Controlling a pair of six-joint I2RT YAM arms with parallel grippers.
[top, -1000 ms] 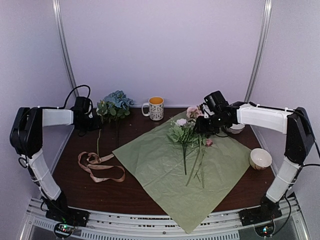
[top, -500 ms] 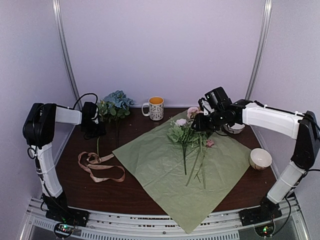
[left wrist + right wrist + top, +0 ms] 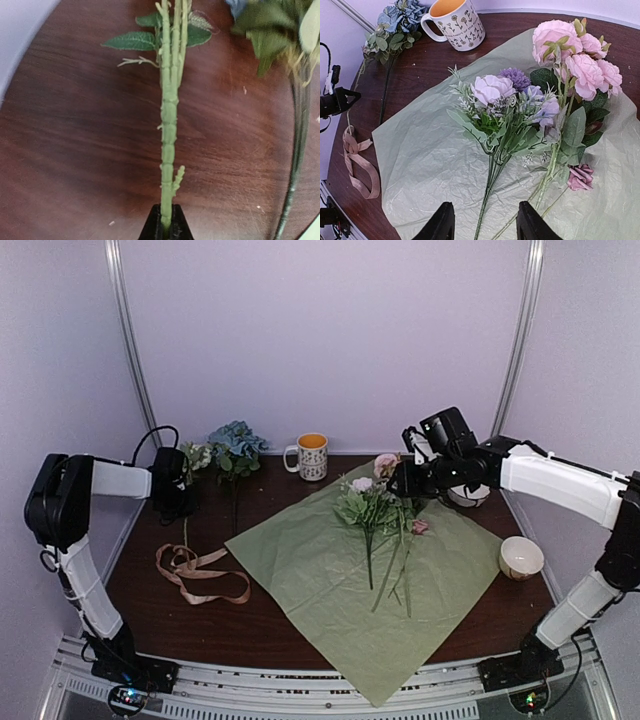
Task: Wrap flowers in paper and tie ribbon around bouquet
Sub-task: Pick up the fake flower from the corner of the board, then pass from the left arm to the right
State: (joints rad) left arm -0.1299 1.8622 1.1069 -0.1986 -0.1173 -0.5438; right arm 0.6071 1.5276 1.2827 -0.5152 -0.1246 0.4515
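A sage-green sheet of paper [image 3: 340, 570] [image 3: 430, 155] lies flat on the dark table. On it lie loose flowers [image 3: 375, 502] [image 3: 520, 105]: white, purple and pink heads with long green stems. My right gripper [image 3: 405, 480] [image 3: 484, 220] hovers open above their stems, holding nothing. At the back left lies a blue hydrangea [image 3: 235, 443] [image 3: 397, 20]. Beside it my left gripper [image 3: 178, 495] [image 3: 166, 222] is shut on a pale green stem [image 3: 169, 145] with leaves at its far end. A tan ribbon [image 3: 195, 572] [image 3: 357, 160] lies loose left of the paper.
A patterned mug [image 3: 312, 455] [image 3: 455, 22] stands at the back centre. One small bowl [image 3: 521, 558] sits at the right, another [image 3: 470, 497] behind my right arm. A dark thin stem [image 3: 295, 165] curves along the right of the left wrist view.
My left gripper has shut on the pale green stem and drawn it slightly left. My right gripper has lifted and pulled back a little to the right, still open.
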